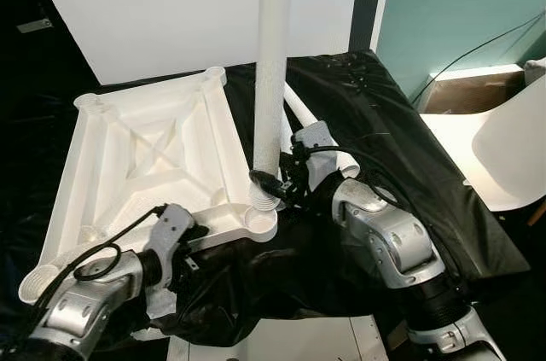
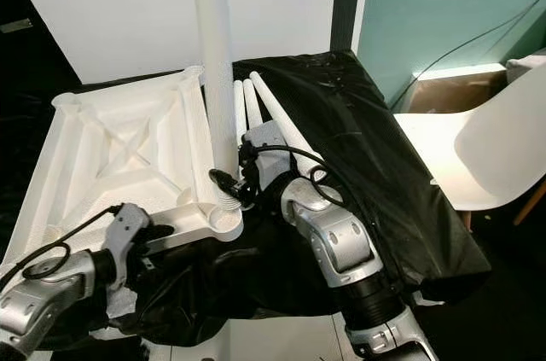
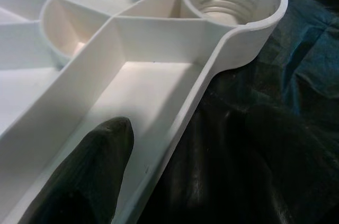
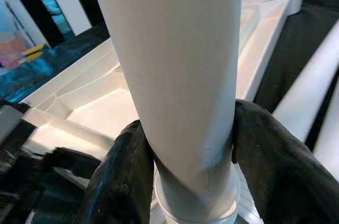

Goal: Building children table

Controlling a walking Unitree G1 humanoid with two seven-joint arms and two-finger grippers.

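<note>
Clearly the landmark is the upturned white tabletop [image 1: 145,165], lying ribbed side up on a black plastic sheet [image 1: 384,131]. At its near corner closest to the robot's right arm, a white leg [image 1: 273,62] stands upright with its threaded foot held just above the corner socket [image 1: 263,212]. The right gripper [image 1: 271,186] is clamped around that leg just above the thread, both black fingers pressed against its sides. The left gripper [image 1: 189,233] sits on the tabletop's near edge; one finger [image 3: 90,176] lies inside a ribbed pocket, with the rim wall beside it, and the other finger seems to be outside the rim, so it looks open astride the edge, not yet gripping it — though I cannot see the second finger plainly.

Both parts look like hollow moulded plastic: light, stiff, smooth and rather slippery. The leg is best held low, near the thread, where twisting force goes straight into the socket; the tabletop is best pinned by a rim or rib so that it cannot spin.

Spare legs [image 2: 273,113] lie side by side on the sheet just beyond the socket corner. Behind the tabletop stands a white board [image 1: 171,11], and off past the sheet is a white chair [image 2: 478,156] before a teal wall [image 2: 444,2].
</note>
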